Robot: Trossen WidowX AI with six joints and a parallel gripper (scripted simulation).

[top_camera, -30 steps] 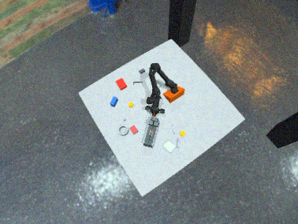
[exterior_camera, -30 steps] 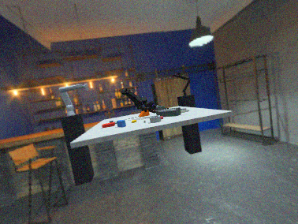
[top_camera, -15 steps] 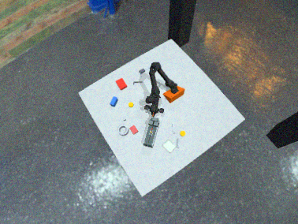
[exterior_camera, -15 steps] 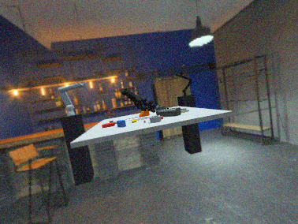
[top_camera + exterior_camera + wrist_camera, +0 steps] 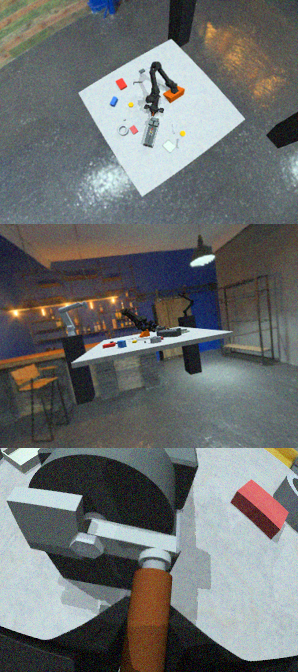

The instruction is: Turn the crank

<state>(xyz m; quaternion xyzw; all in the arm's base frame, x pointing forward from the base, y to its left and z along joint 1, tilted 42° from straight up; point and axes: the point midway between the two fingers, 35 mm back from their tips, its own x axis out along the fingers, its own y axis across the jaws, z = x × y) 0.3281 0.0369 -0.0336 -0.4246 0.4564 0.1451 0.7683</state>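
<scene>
The grey machine (image 5: 149,139) (image 5: 169,333) stands on the white table. Its crank side faces my arm. In the wrist view the crank arm (image 5: 134,537) runs rightward from the hub, in front of a black round face (image 5: 120,493), to the orange handle (image 5: 152,598). A grey block (image 5: 47,523) is at the left of the hub. My gripper (image 5: 153,113) (image 5: 145,607) is shut on the orange handle. In the top view a tiny red spot, perhaps the pointer, shows on the machine's top; its level against the brass marks is too small to tell. The wrist view does not show the pointer or marks.
A small red block (image 5: 134,129) (image 5: 260,508) and a grey ring (image 5: 123,130) lie beside the machine. A pale tray (image 5: 169,146) and a yellow disc (image 5: 182,133) lie on its other side. An orange block (image 5: 174,95) is by the arm.
</scene>
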